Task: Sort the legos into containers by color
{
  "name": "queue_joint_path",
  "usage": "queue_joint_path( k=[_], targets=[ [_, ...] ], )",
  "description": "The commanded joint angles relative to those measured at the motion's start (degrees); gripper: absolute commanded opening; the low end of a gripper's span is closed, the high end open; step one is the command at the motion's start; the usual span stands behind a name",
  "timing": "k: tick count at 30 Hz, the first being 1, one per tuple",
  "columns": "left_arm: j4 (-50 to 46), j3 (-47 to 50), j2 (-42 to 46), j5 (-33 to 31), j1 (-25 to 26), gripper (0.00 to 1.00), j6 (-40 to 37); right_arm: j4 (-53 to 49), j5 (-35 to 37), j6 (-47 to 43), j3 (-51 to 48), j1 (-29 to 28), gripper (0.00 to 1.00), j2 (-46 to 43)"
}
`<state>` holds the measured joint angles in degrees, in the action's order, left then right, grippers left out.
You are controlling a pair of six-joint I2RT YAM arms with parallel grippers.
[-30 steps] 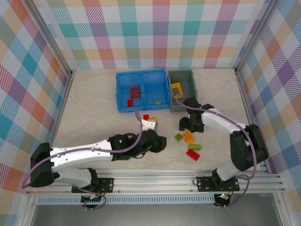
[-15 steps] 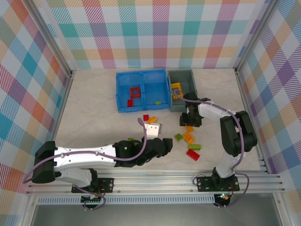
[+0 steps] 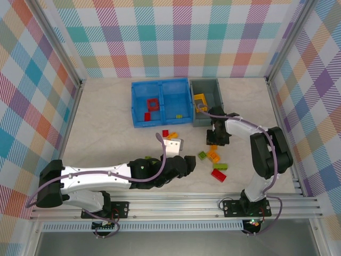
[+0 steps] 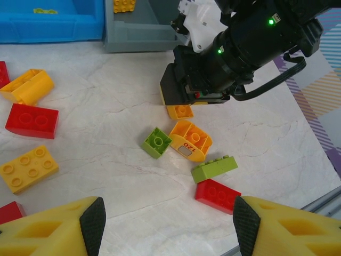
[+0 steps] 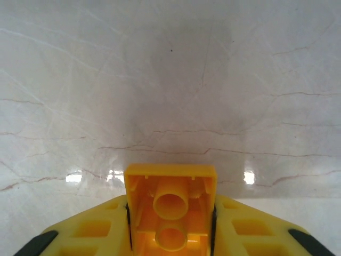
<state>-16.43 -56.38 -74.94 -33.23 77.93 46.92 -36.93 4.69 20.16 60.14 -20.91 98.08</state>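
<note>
My right gripper [image 5: 170, 237] is shut on an orange-yellow lego [image 5: 170, 200], its hollow underside facing the camera, low over the marble table. From above, that gripper [image 3: 216, 140] stands just in front of the dark grey container [image 3: 213, 81]. My left gripper [image 4: 168, 218] is open over bare table, near a red lego [image 4: 217, 196], a long green one [image 4: 214, 168], a curved orange one [image 4: 191, 140] and a small green one [image 4: 156, 142]. The blue container [image 3: 160, 81] holds a red frame [image 3: 153, 104], a red brick [image 3: 147, 116] and a small green piece [image 3: 179, 116].
More loose legos lie to the left in the left wrist view: orange [image 4: 26, 86], red [image 4: 32, 120] and yellow [image 4: 27, 168]. A yellow piece [image 3: 200, 100] lies in the grey container. The table's front rail [image 3: 176, 205] runs close in front of the left arm.
The right gripper's fingers have closed onto the orange-yellow lego in front of the grey container. The left arm shifted slightly right a second ago, then stayed nearly still and open.
</note>
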Motion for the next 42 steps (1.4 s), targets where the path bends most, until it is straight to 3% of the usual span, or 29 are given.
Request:
queue_joint_path(
  k=[1,7,15,20,24,31,38,42],
  targets=[
    [-2.3,-2.7,0.0,-2.2,0.1,0.67,-0.8,-0.6,2.8,-0.2,0.9,-1.2,0.27,-6.1],
    [-5.5,-8.6,-0.4,4.3,-6.8,0.67,-4.5,-8.0,9.5,-2.8,17.5,-1.5,0.27,-5.2],
    [-2.6,-18.6,-7.2,17.2,-20.3,0.67,-13.8,-14.1,19.8,-5.7,46.7,-0.5,0.27,16.2],
    [2.7,-22.1,-12.3,22.1,-25.8,0.67,-16.4,-15.6,24.8,-7.6,61.0,-0.5,0.27,27.8],
    [3.6,-24.4,-15.7,24.0,-27.2,0.67,-17.2,-16.4,29.7,-8.9,69.4,-0.1,0.27,35.4],
    [3.9,-23.0,-16.5,24.4,-27.5,0.67,-17.0,-22.6,29.1,-9.6,84.8,0.7,0.29,48.0],
    [3.4,-20.4,-14.6,24.2,-27.5,0.67,-16.7,-22.6,28.0,-8.9,85.5,1.2,0.36,50.2],
    [2.6,-19.7,-13.3,23.8,-27.5,0.67,-16.3,-22.6,26.2,-9.3,85.6,1.1,0.49,48.9]
  ],
)
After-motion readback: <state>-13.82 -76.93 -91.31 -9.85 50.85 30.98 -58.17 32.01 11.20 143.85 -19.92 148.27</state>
